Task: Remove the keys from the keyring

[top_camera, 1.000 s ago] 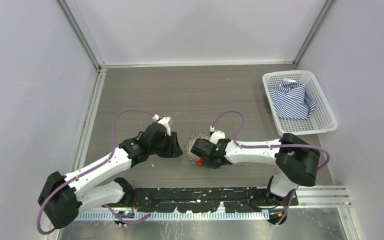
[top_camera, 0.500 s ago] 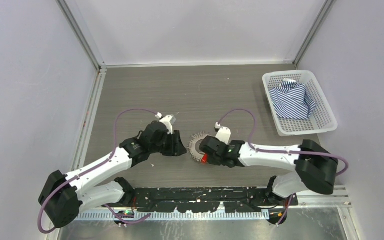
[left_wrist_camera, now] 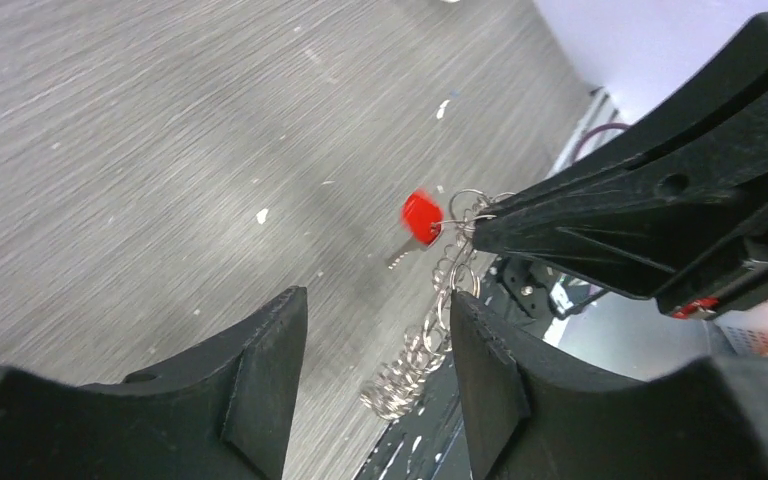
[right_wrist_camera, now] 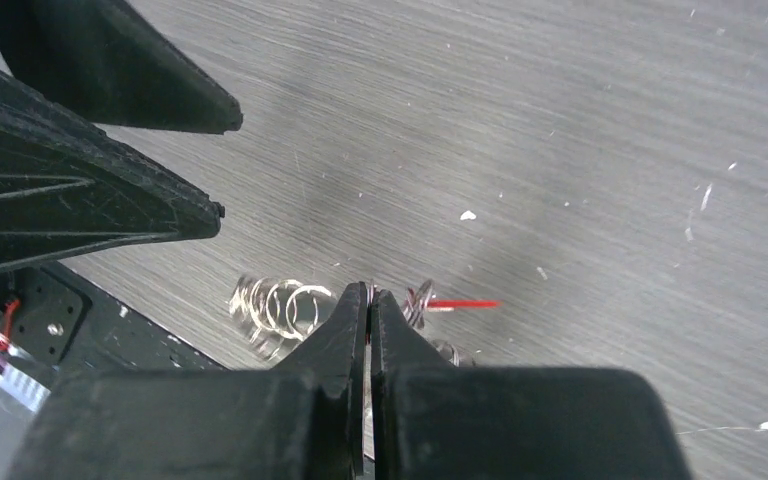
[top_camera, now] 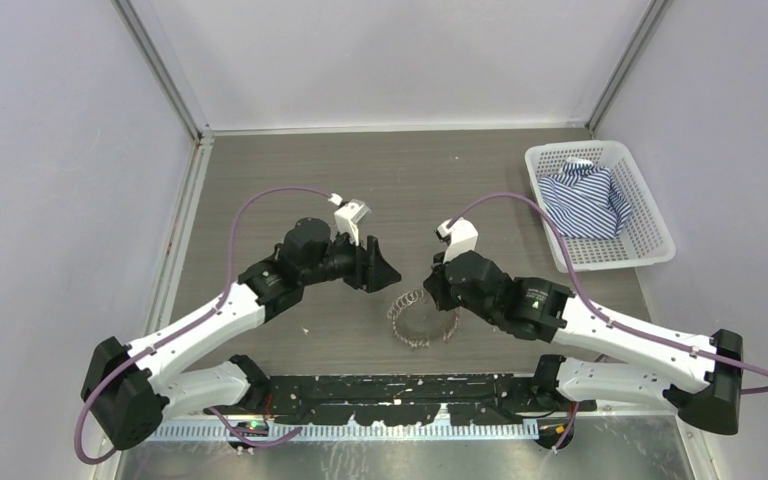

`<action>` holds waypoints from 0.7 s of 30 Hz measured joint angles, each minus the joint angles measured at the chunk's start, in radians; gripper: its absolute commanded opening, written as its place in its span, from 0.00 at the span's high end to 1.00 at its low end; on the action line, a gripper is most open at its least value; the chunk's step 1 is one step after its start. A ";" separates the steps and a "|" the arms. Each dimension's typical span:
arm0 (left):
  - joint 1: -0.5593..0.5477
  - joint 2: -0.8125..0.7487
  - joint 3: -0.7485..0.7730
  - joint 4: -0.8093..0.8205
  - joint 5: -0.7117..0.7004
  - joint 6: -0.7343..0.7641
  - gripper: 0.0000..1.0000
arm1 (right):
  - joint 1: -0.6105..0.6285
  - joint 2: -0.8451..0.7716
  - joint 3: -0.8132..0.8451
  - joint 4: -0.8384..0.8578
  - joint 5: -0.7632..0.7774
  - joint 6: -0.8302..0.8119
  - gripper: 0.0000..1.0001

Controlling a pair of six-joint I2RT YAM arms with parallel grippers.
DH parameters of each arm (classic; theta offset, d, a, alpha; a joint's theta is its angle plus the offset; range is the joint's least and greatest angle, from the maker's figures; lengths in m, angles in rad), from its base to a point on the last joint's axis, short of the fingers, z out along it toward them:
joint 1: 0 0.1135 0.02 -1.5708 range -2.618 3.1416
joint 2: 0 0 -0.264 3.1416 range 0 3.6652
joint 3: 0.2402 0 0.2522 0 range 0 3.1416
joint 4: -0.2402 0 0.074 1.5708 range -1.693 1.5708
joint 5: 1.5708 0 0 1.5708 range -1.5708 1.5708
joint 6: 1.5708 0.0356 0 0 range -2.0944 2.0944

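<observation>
My right gripper (top_camera: 436, 293) is shut on the thin silvery keyring (top_camera: 422, 318) and holds it above the table. The ring hangs from the tips with many small silvery rings (top_camera: 410, 303) dangling off it. In the right wrist view the shut tips (right_wrist_camera: 368, 296) pinch the ring, with small rings to the left and the red-headed key (right_wrist_camera: 460, 302) to the right. My left gripper (top_camera: 384, 272) is open and empty, just left of the ring. The left wrist view shows it open (left_wrist_camera: 375, 310), with the red key (left_wrist_camera: 420, 217) and hanging small rings ahead of it.
A white plastic basket (top_camera: 615, 262) holding a blue-striped cloth (top_camera: 585, 200) stands at the back right. A black rail (top_camera: 410, 390) runs along the near table edge, close under the hanging rings. Grey walls enclose the table on three sides.
My right gripper has lifted the keyring off the table, so it now hangs instead of lying flat. Both grippers have risen and moved toward the back. The left gripper stays open.
</observation>
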 measured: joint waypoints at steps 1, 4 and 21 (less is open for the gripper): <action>0.000 0.000 0.008 0.013 0.020 0.006 0.40 | 0.000 -0.008 0.010 -0.010 -0.002 -0.027 0.99; 0.000 -0.002 0.014 0.050 0.080 0.016 0.36 | 0.000 -0.006 0.057 -0.048 -0.010 -0.083 0.99; 0.000 -0.064 -0.089 0.191 0.182 -0.028 0.40 | -0.001 -0.011 0.192 -0.109 -0.113 -0.170 0.99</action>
